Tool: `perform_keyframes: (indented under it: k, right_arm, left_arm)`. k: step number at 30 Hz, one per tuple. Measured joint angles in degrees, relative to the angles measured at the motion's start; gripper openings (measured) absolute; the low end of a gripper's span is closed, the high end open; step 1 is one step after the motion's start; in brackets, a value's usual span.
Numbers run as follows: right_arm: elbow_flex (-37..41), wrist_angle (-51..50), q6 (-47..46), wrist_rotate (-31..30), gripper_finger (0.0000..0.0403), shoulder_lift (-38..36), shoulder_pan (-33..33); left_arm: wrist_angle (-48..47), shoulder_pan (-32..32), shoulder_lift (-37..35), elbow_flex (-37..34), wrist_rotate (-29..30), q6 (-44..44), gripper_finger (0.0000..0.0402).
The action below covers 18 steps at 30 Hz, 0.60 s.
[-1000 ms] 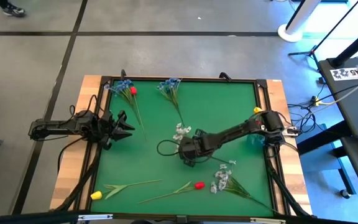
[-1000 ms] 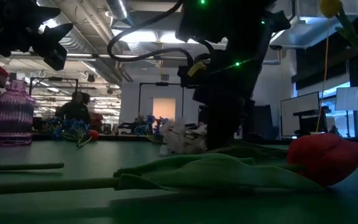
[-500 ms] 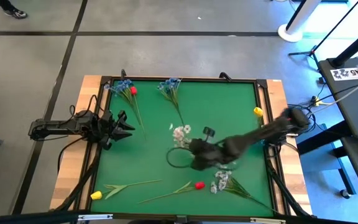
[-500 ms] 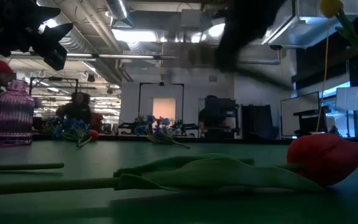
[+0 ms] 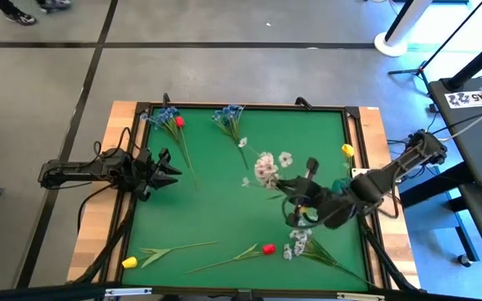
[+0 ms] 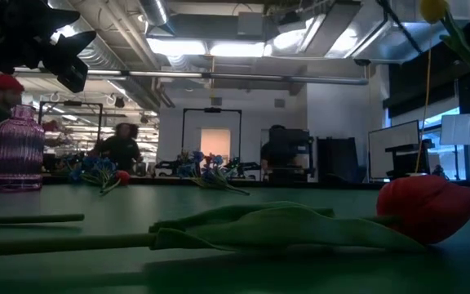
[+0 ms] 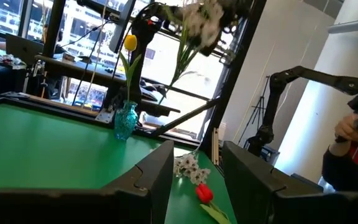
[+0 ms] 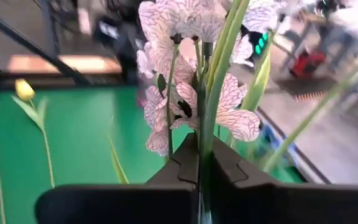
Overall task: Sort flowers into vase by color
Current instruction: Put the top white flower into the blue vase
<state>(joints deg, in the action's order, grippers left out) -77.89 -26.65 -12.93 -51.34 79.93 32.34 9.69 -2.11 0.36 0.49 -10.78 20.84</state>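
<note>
From above, the green table (image 5: 207, 217) carries scattered flowers, and the right gripper (image 5: 284, 186) holds a white-blossom sprig (image 5: 266, 165) aloft right of centre, while the left gripper (image 5: 167, 170) waits at the left edge, fingers parted and empty. The right wrist view shows those fingers (image 8: 185, 163) closed on the thin green stalk just below the blossoms (image 8: 185, 99). It looks light and floppy, so a low grip seems safest.
</note>
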Motion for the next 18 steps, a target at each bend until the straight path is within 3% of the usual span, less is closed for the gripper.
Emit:
perform_keyframes:
  k: [3, 10, 15, 18]
  right_arm:
    - [0.0, 10.1, 9.9, 6.1, 0.0005, 0.7, -4.1]
    - [0.0, 33.6, 21.3, 39.1, 0.0004, 8.7, -17.3]
    - [0.0, 40.2, 22.5, 50.2, 0.0004, 10.1, -22.1]
    - [0.0, 38.8, 22.5, 54.6, 0.0003, 9.2, -23.3]
  left_arm:
    - [0.0, 0.0, 0.0, 0.0, 0.0, 0.0, 0.0133]
    - [0.1, 0.0, 0.0, 0.0, 0.1, 0.0, 0.0133]
    - [-0.1, 0.0, 0.0, 0.0, 0.1, 0.0, 0.0133]
    - [0.0, 0.0, 0.0, 0.0, 0.1, 0.0, 0.0133]
